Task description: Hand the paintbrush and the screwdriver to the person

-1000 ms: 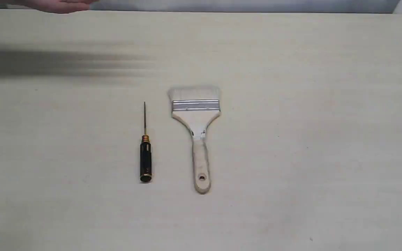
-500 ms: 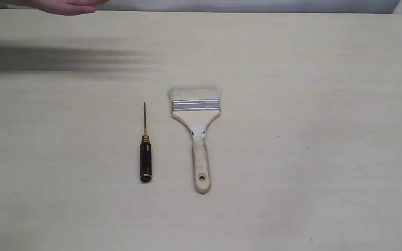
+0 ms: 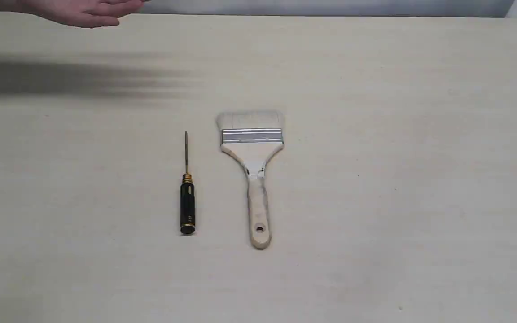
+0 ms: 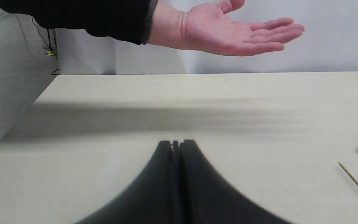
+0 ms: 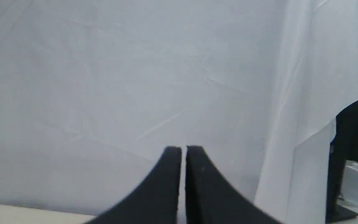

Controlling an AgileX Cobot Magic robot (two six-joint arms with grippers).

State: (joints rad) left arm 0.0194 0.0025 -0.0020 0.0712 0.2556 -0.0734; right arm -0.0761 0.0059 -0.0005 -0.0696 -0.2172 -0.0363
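Left gripper [image 4: 176,143], closed and empty, is probably our nearer one to the screwdriver [image 3: 187,193], flat on the table [image 3: 397,157] beside the paintbrush [image 3: 253,157], shaft toward the far edge where the person's hand [image 3: 81,13] hovers open, empty.

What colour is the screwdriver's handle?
Black, with gold-orange collars at both ends of the screwdriver handle. The exterior view shows it best.
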